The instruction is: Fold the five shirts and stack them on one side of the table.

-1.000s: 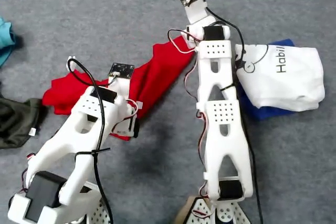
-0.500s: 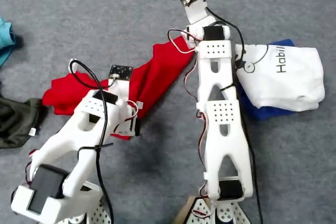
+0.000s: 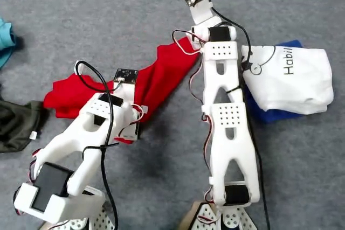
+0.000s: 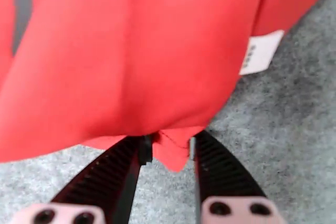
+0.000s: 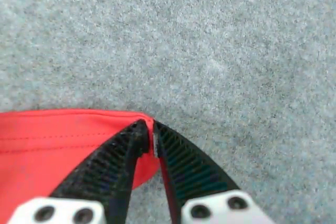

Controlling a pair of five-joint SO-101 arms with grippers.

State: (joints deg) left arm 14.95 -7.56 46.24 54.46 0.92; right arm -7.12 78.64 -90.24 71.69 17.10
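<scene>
Now the red shirt lies spread across the middle of the grey table. The left gripper pinches a fold at its near edge, jaws almost closed. The right gripper clamps tight on its far right corner. A folded white shirt rests on a blue shirt at the right.

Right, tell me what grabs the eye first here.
The red shirt sprawled across the middle of the grey table, with the left gripper and the right gripper each pinching an edge of it. Next, the white shirt folded on top of a blue shirt at the table's right side.
</scene>
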